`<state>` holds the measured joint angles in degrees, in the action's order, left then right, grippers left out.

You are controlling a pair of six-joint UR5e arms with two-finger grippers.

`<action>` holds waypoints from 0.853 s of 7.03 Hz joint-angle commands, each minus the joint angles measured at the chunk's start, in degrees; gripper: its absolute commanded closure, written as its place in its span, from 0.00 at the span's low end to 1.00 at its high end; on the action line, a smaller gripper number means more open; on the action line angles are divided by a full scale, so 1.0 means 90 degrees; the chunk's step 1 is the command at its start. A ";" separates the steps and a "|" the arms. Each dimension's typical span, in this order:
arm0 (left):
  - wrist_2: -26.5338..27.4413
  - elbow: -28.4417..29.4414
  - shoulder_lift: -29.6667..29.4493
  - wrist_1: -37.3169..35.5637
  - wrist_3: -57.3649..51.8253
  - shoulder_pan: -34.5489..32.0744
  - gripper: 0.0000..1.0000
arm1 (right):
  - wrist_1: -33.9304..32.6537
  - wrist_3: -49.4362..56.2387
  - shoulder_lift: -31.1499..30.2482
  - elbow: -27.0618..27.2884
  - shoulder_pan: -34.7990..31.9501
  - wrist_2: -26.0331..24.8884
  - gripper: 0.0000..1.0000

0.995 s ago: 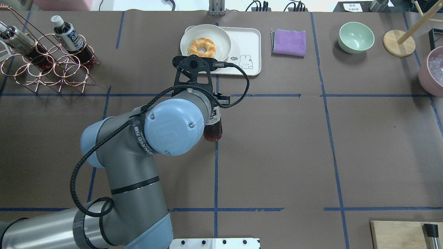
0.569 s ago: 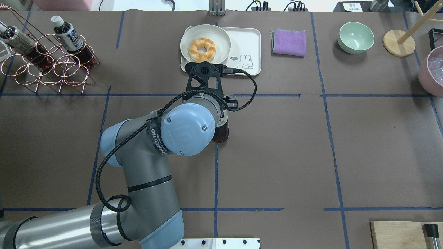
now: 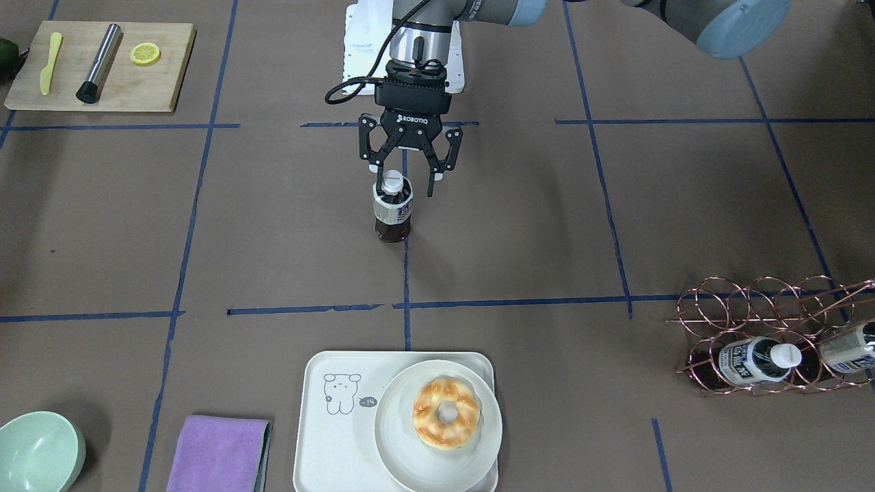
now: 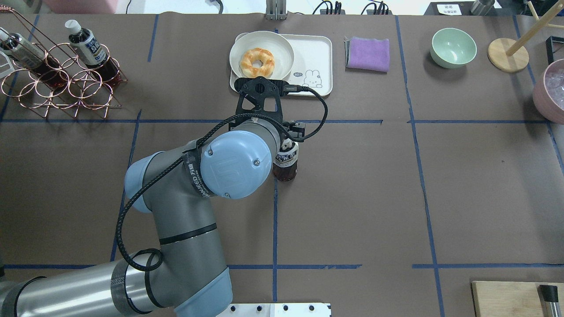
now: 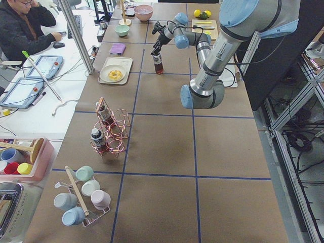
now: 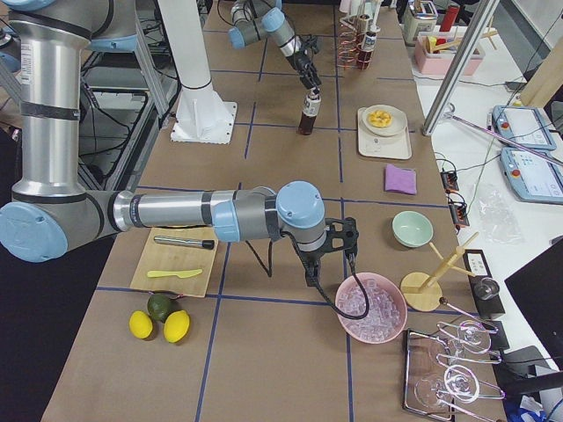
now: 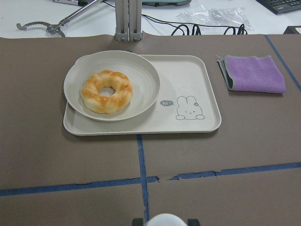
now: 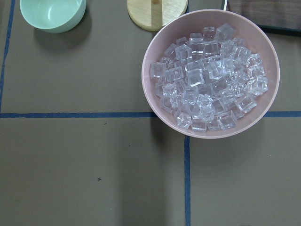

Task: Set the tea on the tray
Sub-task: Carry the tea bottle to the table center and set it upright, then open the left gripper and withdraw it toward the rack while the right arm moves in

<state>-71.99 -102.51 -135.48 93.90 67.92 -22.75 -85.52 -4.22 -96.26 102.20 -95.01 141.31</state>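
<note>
The tea [image 3: 392, 212], a small bottle of dark liquid with a white cap, stands upright on the brown table mid-way along the blue centre line. My left gripper [image 3: 403, 174] hangs open just over it, its fingers either side of the cap and clear of it. In the overhead view the tea [image 4: 286, 164] peeks out beside the wrist. The cream tray [image 3: 342, 424] with its line-drawn animal lies well beyond the tea, and the left wrist view shows the tray [image 7: 188, 80] ahead. My right gripper [image 6: 310, 277] appears only in the exterior right view; it is open.
A white plate [image 3: 400, 447] with a doughnut [image 3: 448, 413] fills half the tray. A copper rack [image 3: 752, 307] holds two more bottles. A purple cloth [image 3: 219, 451] and green bowl [image 3: 34, 451] lie to one side of the tray. A pink bowl of ice [image 8: 211, 70] lies under the right wrist.
The left arm moved to the right with the tea, then drew back a little; more of the bottle now shows beside the wrist.
</note>
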 commanded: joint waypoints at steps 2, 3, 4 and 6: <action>-0.0058 -0.0376 0.0004 -0.0081 -0.0007 -0.0030 0.00 | -0.0010 0.0000 0.0031 0.0021 0.0000 0.0080 0.00; -0.0474 -0.0571 0.0033 -0.0139 -0.0065 -0.0253 0.00 | -0.0087 0.0000 0.0060 0.0166 0.0000 0.0090 0.00; -0.1493 -0.0738 0.0101 -0.0324 -0.0288 -0.0845 0.00 | -0.0098 -0.0087 0.0070 0.0342 0.0010 0.0090 0.00; -0.2486 -0.1468 0.1006 -0.0394 -0.0980 -0.1638 0.00 | -0.0136 -0.0710 0.0323 0.0674 0.0340 0.0110 0.00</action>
<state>-89.02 -112.01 -130.62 90.82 62.80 -33.08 -86.49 -7.44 -94.63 106.48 -93.72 142.16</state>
